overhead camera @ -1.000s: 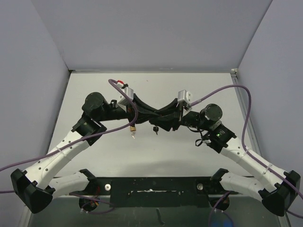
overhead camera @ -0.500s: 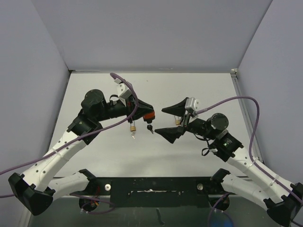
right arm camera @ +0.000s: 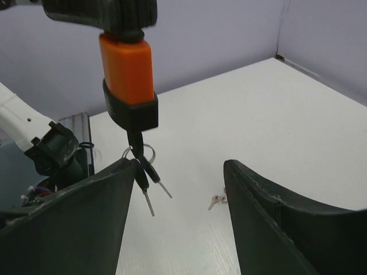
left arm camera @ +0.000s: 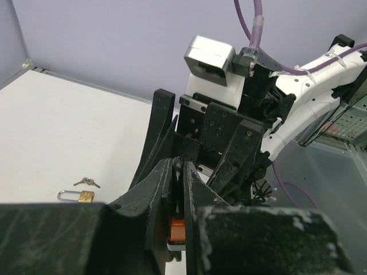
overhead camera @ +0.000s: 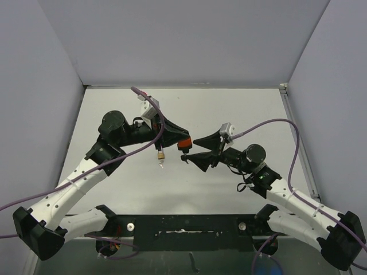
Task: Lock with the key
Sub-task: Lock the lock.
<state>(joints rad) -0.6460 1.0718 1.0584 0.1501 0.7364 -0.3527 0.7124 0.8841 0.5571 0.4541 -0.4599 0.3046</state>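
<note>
two claws meet above the middle of the white table: the left claw clamps an orange-and-black plastic padlock, and the right claw gapes just beside it. left wrist: a small brass padlock lies slightly towards the left edge. right wrist: black-headed keys dangle under the lock, ungrasped, so gripping and turning are left. every edge is well apart.

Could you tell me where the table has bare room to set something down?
The white table is bare along its far edge and on the near side of the small brass padlock. The middle is crowded: the left gripper holds the orange padlock beside the open right gripper.
</note>
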